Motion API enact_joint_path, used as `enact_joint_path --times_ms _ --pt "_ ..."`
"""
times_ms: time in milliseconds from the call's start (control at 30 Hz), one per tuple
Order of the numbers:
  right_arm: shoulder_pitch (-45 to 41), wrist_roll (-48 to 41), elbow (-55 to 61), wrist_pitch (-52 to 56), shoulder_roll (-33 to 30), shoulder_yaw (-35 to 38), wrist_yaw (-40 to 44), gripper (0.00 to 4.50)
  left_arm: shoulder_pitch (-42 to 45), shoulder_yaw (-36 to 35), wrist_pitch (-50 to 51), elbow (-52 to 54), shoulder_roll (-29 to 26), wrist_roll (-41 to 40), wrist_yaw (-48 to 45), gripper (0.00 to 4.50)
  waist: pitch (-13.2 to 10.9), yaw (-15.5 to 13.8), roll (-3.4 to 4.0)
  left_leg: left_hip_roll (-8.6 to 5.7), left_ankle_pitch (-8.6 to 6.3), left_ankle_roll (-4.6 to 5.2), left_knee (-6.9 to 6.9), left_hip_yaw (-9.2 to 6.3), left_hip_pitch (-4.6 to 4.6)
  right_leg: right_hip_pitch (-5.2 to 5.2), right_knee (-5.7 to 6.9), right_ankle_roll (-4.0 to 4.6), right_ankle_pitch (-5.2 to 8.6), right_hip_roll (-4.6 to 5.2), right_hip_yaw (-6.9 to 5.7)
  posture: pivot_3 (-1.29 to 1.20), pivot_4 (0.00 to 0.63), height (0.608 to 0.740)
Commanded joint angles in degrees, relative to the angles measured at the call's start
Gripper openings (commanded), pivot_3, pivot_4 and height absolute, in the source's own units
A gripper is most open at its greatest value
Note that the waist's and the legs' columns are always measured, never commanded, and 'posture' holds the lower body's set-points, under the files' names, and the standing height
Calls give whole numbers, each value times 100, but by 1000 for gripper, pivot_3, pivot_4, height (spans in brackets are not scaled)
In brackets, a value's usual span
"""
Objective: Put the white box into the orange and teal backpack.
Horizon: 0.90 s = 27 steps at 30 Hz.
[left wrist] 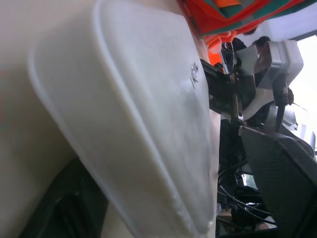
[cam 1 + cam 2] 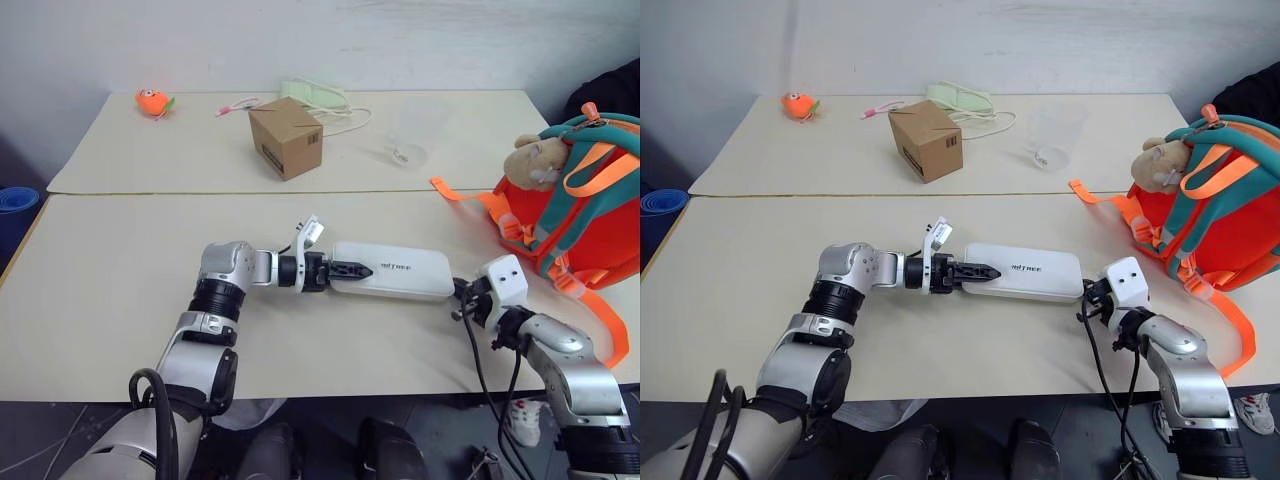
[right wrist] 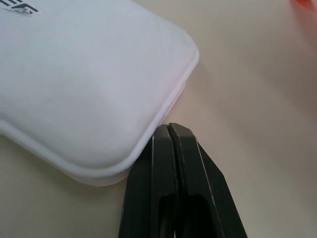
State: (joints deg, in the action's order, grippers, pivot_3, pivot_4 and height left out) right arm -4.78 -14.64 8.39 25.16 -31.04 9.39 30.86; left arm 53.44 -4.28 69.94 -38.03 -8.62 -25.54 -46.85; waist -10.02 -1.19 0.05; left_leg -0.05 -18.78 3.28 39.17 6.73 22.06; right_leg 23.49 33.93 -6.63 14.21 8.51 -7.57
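The white box lies flat on the near table, long side across. My left gripper is at its left end, open. One finger is under the box's end and the other finger stands off with a gap. My right gripper is shut and empty, its tips touching the rim at the box's right corner. The orange and teal backpack stands at the table's right edge, a tan plush toy at its top, to the right of the box.
On the far table stand a brown cardboard box and a clear plastic cup. A pale green item with cords and a small orange toy lie near the wall. An orange strap trails from the backpack.
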Motion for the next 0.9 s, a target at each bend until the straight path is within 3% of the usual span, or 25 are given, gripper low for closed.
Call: enact_joint_path --times_ms 33,167,267,400,500,633,733,900 --pt "175 -54 180 -90 52 27 18 0 158 -177 63 -130 100 -227 -5 2620 0 2 0 -1 0 0 0 1 3 3 0 0 0 -1 0 0 150 740" --pt "258 -74 260 -145 93 25 2 0 170 -235 169 -15 96 -379 -134 1519 -1 -6 -2 -2 1 2 0 0 6 3 -3 0 0 0 -2 0 150 740" --pt "634 -155 720 -52 14 162 31 0 69 -145 335 317 37 -522 -287 1337 -1 -25 -1 -2 0 1 0 0 7 5 -3 -1 0 0 -2 0 150 740" --pt "1822 -824 1986 339 -80 1343 107 897 14 -550 633 656 -285 -824 -265 1336 -4 -20 2 -2 -2 -4 -5 -8 23 16 -7 0 0 -4 -7 0 150 740" --pt "2262 -1345 2423 691 -4 2244 -94 1959 -147 -810 779 957 -583 -1009 -224 1336 -7 39 0 -4 -2 -1 -5 6 17 15 -8 -5 -2 -2 3 0 150 740" --pt "2032 -1996 2358 1101 -35 3133 -441 3342 -327 -1315 986 1373 -845 -1317 -60 1336 -7 67 -1 4 -4 -6 -5 4 5 13 -2 -6 -4 -1 13 0 150 740" --pt "1518 -2117 1953 1273 -263 3308 -624 4420 -465 -1675 1140 1719 -945 -1569 64 1336 -7 70 -1 7 -14 -24 -6 0 5 15 2 -4 -3 2 38 0 150 740" --pt "562 -1900 1032 1257 -674 3114 -778 4500 -708 -2034 1256 2348 -915 -1894 349 1336 -7 45 0 0 -6 -8 -8 4 11 19 -1 -3 -3 1 60 0 150 740"
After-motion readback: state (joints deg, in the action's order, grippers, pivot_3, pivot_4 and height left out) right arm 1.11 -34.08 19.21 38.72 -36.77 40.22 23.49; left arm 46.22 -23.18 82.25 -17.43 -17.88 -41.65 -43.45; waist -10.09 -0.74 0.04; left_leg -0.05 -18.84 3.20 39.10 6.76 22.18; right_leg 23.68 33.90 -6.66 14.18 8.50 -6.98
